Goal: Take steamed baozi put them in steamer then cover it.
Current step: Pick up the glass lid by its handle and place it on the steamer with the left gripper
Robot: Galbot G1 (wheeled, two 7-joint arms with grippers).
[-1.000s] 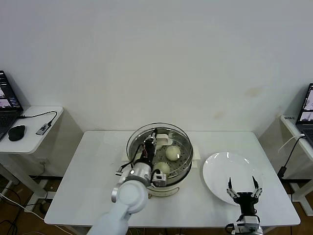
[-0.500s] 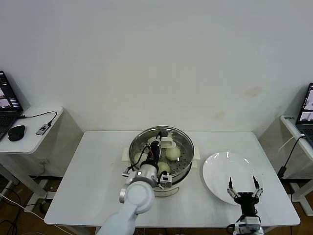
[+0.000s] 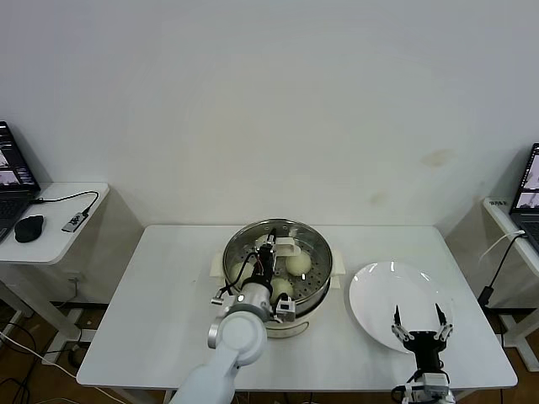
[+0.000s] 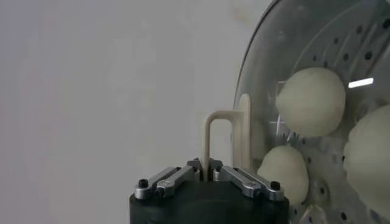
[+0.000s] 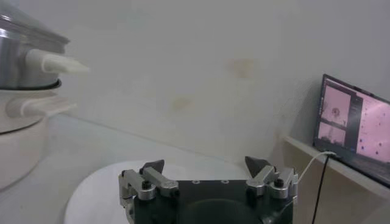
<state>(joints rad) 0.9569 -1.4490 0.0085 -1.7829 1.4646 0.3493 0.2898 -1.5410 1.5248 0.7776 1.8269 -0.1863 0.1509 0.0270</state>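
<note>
A white table [image 3: 152,295] stood by a plain wall. A flat white plate [image 3: 383,290] lay on it, well apart from the steamer [image 3: 316,290] and with nothing on it. A small side desk [image 3: 50,240] on the left held a black mouse [image 3: 28,228]. The right gripper [image 3: 420,326] hung at the plate's near edge with its fingers spread wide, holding nothing. The left arm [image 3: 240,332] reached over the steamer and hid part of it. The left gripper [image 4: 207,173] was pinching the cream bar handle [image 4: 214,137] of the cover [image 4: 286,67]. The clear glass cover was over the shiny steel steamer in the middle of the table. Round cream-white steamed baozi [image 4: 311,100] sat on the holed tray under the glass.
</note>
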